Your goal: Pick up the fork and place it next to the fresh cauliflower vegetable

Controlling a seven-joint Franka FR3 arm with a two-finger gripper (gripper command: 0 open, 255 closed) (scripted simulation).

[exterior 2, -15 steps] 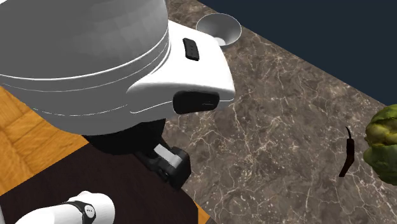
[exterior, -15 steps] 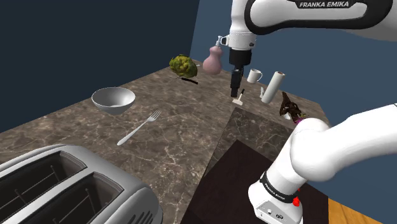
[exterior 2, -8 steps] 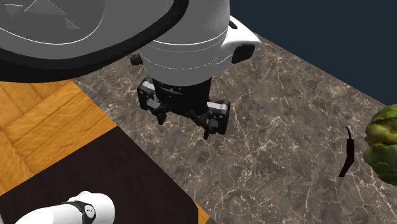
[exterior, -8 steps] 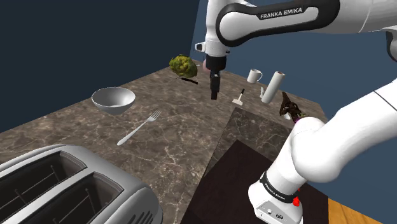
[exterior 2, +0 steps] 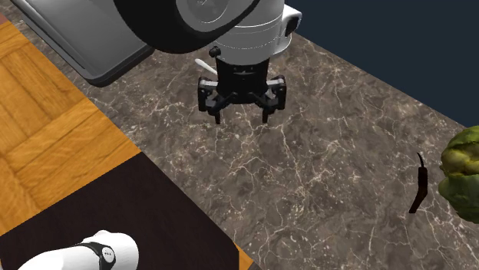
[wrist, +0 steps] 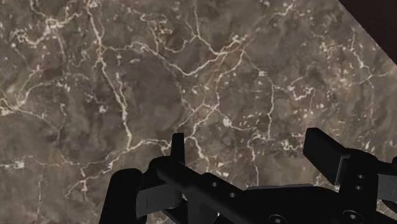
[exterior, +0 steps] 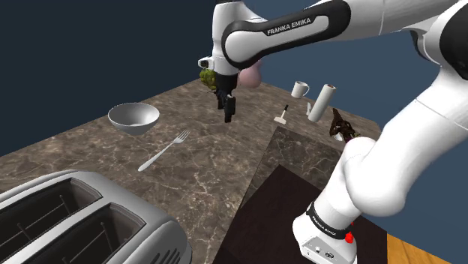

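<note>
A silver fork (exterior: 165,150) lies flat on the brown marble counter (exterior: 217,161), between the white bowl (exterior: 133,118) and the toaster. My black gripper (exterior: 228,112) hangs above the counter, to the shoulder view's right of the fork and well clear of it, pointing down. In the second exterior view the gripper (exterior 2: 242,115) is open, its fingers apart with nothing between them. The wrist view shows the gripper (wrist: 251,153) over bare marble. The greenish-yellow cauliflower (exterior: 208,77) sits at the counter's far edge, partly behind my arm, and shows again as a cauliflower (exterior 2: 463,172) at the second exterior view's right edge.
A silver toaster (exterior: 75,225) fills the near left corner. A thin dark object (exterior 2: 418,184) lies beside the cauliflower. A pink vase (exterior: 253,75), white mug (exterior: 300,89), white cylinder (exterior: 321,103), small scraper (exterior: 283,116) and dark object (exterior: 341,125) stand at the far right. The dark stand (exterior: 277,217) adjoins the counter.
My arm has swung toward the shoulder view's left, from above the scraper to the counter's middle, nearer the fork. The fingers stayed open. Nothing on the counter moved.
</note>
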